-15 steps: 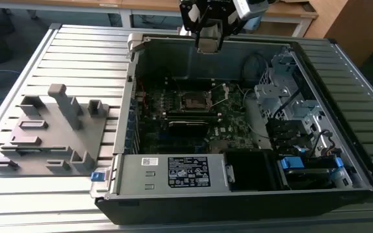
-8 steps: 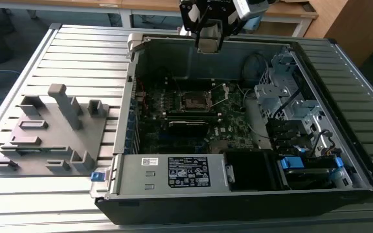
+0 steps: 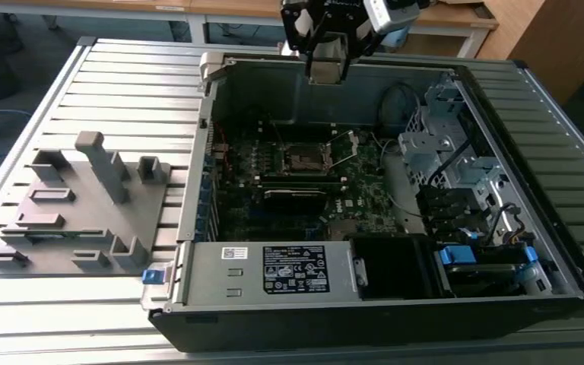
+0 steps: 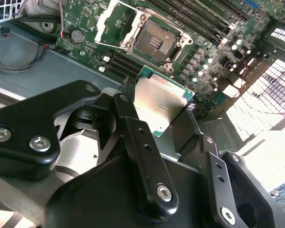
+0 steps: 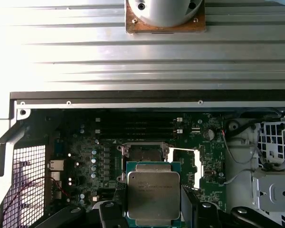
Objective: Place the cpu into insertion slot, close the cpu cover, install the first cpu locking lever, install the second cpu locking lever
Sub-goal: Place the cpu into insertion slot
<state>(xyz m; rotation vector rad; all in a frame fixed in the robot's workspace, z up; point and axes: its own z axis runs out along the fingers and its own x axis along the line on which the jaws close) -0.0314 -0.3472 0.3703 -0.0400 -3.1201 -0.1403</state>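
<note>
clamping the cpu [image 4: 157, 109], the gripper [image 3: 328, 74] hangs upper centre in the exterior view, well clear of the uncovered insertion slot [image 3: 304, 160].

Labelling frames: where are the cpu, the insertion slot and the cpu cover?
cpu [image 5: 153, 192]: first wrist view, middle of metal top.
insertion slot [image 4: 153, 43]: second wrist view, socket centre.
cpu cover [image 5: 185, 150]: first wrist view, silver frame bar.

In the first wrist view the cpu [image 5: 153, 194] covers part of the insertion slot [image 5: 141, 153] and is cut by the picture's edge; in the second wrist view the fingers [image 4: 135, 133] hide parts of its edges (underside unseen too).
</note>
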